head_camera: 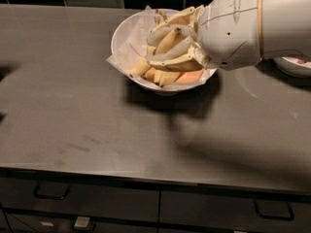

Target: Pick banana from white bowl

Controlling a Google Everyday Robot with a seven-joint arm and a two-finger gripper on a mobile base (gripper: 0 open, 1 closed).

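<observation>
The white bowl, lined with crinkled white paper, stands at the back middle of the dark counter. It holds several yellow banana pieces and a pale orange piece. My gripper reaches in from the right, low over the bowl's middle. It is shut, and its cream fingers lie either side of one banana piece. The white arm housing covers the bowl's right rim.
A second white bowl showing a bit of red sits at the right edge, mostly behind the arm. The counter's front edge runs above dark drawers with handles. A dark tiled wall is at the back.
</observation>
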